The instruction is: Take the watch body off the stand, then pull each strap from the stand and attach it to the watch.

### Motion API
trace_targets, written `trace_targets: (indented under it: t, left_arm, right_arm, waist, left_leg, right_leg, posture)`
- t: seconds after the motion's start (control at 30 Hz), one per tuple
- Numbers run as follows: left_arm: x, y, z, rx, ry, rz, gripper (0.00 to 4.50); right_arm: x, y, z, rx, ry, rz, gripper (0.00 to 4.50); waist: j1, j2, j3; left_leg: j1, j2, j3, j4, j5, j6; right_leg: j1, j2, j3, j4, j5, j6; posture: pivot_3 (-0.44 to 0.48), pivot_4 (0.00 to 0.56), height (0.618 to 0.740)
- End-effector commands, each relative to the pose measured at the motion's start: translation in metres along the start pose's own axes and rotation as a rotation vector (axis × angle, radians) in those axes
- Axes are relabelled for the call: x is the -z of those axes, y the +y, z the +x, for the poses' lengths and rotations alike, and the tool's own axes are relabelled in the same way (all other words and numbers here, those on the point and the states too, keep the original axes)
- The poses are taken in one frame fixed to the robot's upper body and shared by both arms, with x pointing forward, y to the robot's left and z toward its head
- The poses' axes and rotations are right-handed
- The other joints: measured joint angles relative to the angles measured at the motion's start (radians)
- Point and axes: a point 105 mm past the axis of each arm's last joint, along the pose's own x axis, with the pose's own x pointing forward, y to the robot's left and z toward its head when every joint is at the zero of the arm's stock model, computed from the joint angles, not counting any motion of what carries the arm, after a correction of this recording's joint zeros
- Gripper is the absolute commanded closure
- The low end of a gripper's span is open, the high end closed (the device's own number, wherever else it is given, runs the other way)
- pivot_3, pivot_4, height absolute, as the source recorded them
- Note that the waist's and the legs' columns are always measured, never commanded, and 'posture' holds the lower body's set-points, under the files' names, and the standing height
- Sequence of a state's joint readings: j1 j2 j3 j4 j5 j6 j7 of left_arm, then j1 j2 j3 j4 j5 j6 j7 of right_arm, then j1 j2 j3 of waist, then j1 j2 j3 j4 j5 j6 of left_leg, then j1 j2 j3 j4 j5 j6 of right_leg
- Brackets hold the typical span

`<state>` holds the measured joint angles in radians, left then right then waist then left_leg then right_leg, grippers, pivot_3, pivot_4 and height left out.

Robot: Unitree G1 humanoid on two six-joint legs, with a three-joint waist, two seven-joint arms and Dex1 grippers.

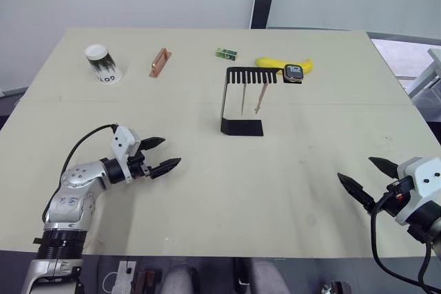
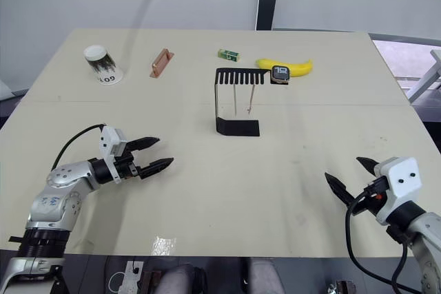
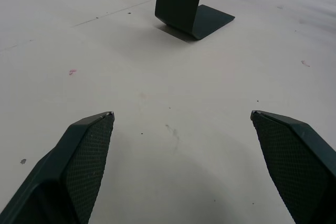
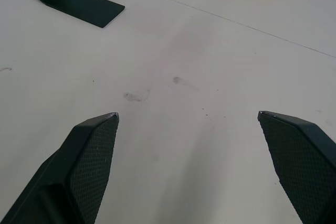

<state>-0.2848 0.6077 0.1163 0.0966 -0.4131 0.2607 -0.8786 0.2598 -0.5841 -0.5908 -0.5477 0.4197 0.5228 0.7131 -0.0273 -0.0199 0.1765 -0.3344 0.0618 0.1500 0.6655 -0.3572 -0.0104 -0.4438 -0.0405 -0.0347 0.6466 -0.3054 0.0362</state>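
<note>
The black stand [image 1: 226,101] rises mid-table, its comb-slotted top plate [image 1: 251,75] pointing right. The watch body [image 1: 293,72] sits at the right end of that plate. Two thin pinkish straps [image 1: 260,98] hang down from the comb slots. My left gripper [image 1: 164,154] hovers open over the table, well to the front left of the stand, with nothing between its fingers. My right gripper [image 1: 368,178] is open near the table's front right edge, also holding nothing. The stand's foot [image 3: 202,20] lies ahead in the left wrist view.
A yellow banana [image 1: 275,65] lies just behind the watch body. A small green box [image 1: 226,52], a copper-brown block [image 1: 159,62] and an overturned paper cup [image 1: 103,64] sit along the far side of the table [image 1: 207,191].
</note>
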Motion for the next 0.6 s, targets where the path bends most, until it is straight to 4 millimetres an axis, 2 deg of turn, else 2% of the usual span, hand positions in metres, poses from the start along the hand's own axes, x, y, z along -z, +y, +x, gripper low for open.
trace_targets:
  t: [0.03, 0.47, 0.6]
  left_arm:
    - [-0.011, 0.003, -0.003, -0.023, -0.033, 0.031, 0.02]
    - [-0.022, 0.000, 0.001, -0.008, -0.045, 0.038, 0.02]
    - [-0.032, -0.002, 0.006, 0.017, -0.068, 0.052, 0.02]
  right_arm:
    - [-0.010, 0.000, 0.003, -0.004, -0.038, 0.001, 0.00]
    - [-0.020, 0.010, 0.015, 0.000, -0.064, -0.019, 0.00]
    - [-0.030, 0.011, 0.019, 0.023, -0.080, -0.039, 0.00]
  waist:
    - [-0.001, 0.000, 0.000]
    - [0.001, 0.000, 0.000]
    - [-0.002, 0.000, 0.000]
  left_leg:
    - [0.000, 0.000, 0.000, 0.000, 0.000, 0.000]
    - [0.000, 0.000, 0.000, 0.001, 0.000, 0.000]
    - [0.000, 0.000, 0.000, 0.001, 0.000, 0.000]
  right_leg:
    - [0.000, 0.000, 0.000, 0.000, 0.000, 0.000]
    - [0.000, 0.000, 0.000, 0.001, 0.000, 0.000]
    - [0.000, 0.000, 0.000, 0.001, 0.000, 0.000]
  posture:
    - [0.000, 0.150, 0.740]
    - [0.000, 0.150, 0.740]
    - [0.000, 0.150, 0.740]
